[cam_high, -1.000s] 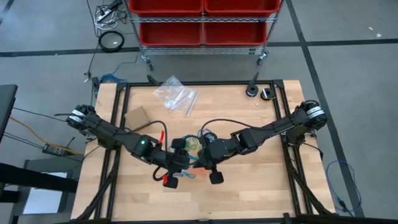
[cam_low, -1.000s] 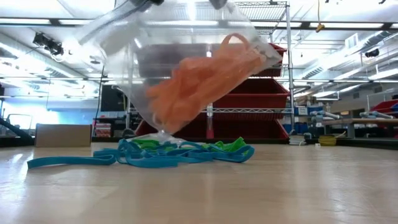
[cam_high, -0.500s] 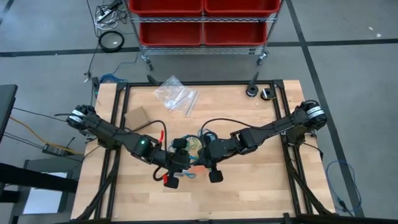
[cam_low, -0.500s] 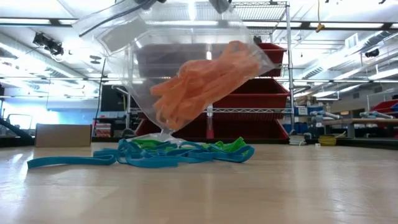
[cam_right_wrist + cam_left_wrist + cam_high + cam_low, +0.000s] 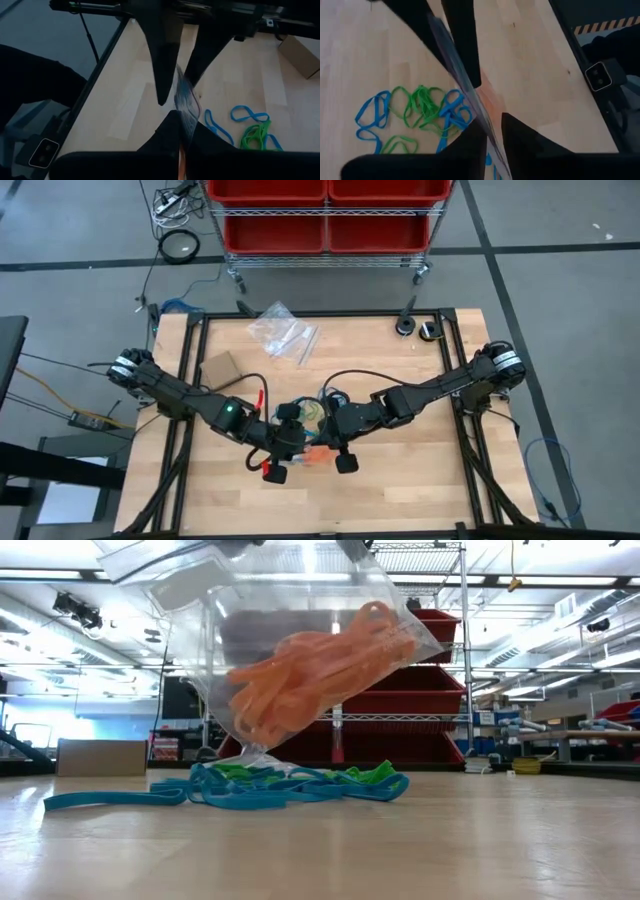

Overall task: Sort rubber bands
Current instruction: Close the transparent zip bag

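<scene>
The high view looked straight down on the whole table (image 5: 420,480). The low view sat at tabletop height, facing the shelving. Both wrist views looked close past their fingers at the bag (image 5: 300,660), shared with the low view.

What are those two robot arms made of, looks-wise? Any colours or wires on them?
Both arms are dark, jointed and slim, with pale silver caps at the shoulder ends. The left arm carries a small green light and a red part near its hand. The right arm has a black cable looping over it. Each hand, like the right hand, ends in two tapered black fingers.
</scene>
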